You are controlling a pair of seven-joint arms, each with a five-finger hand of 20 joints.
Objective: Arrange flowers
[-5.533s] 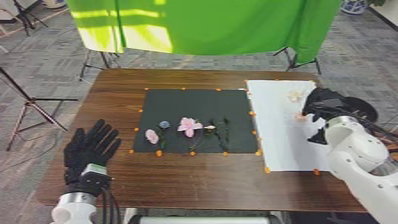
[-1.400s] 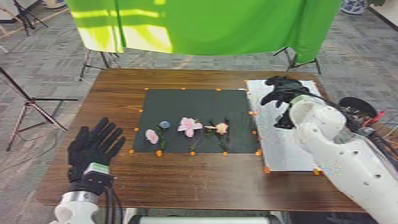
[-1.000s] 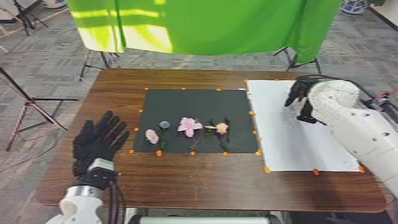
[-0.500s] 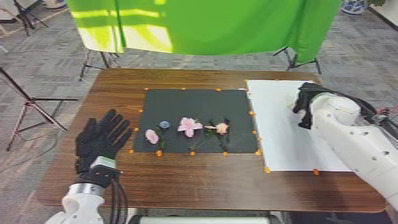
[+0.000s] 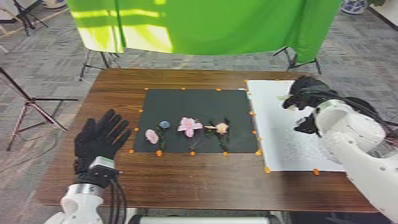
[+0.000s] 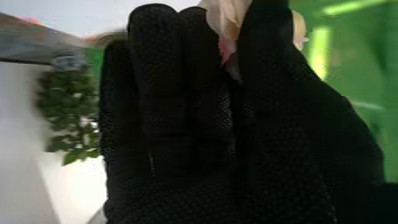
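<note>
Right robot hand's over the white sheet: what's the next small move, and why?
I'd probably carry the right robot hand left over the dark mat, keeping its pinch: a pale flower sits between its fingers and thumb, and other flowers lie on that mat.

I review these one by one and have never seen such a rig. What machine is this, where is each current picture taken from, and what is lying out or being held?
This is a robot with two white arms ending in black-gloved hands. One picture looks down from its head; the other comes from the right wrist, so the right hand looms large.

On the brown table are a black mat and, to its right, a white sheet. Across the mat lie a small pink flower, a blue flower, a large pink flower and a peach flower.

The right hand pinches a pale flower; the left hand is open.
</note>
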